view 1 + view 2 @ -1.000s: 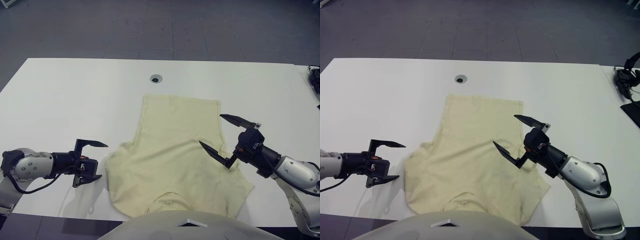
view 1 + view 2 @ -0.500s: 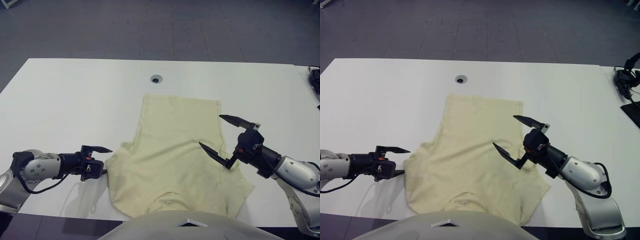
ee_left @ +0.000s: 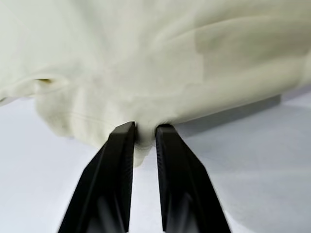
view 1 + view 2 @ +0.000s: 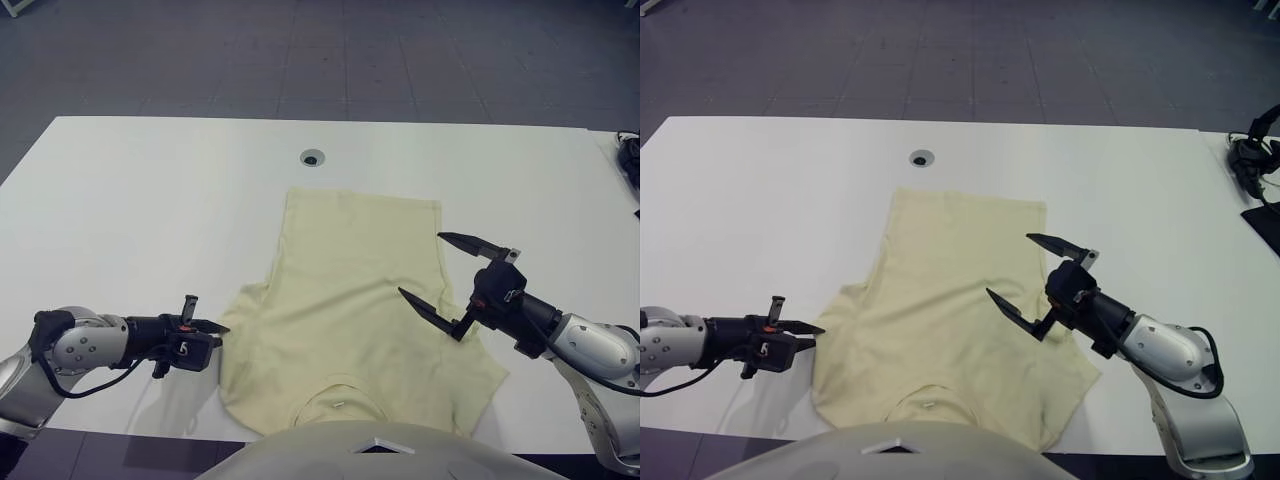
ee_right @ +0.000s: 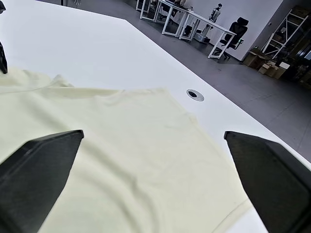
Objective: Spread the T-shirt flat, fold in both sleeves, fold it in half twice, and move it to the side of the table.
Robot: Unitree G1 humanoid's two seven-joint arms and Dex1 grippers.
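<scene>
Pale yellow T-shirt (image 4: 340, 300) lies mid-worktop (image 4: 150, 190), collar nearest the robot, hem toward the cable hole (image 4: 313, 157), left sleeve bunched. Left gripper (image 4: 214, 331) sits low at that sleeve's edge, jaws clamped on a fold of cloth. Right gripper (image 4: 420, 263) hovers over the shirt's right side, jaws wide apart.

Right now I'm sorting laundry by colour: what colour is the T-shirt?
The T-shirt is plain pale yellow, clearest in the left eye view.
</scene>
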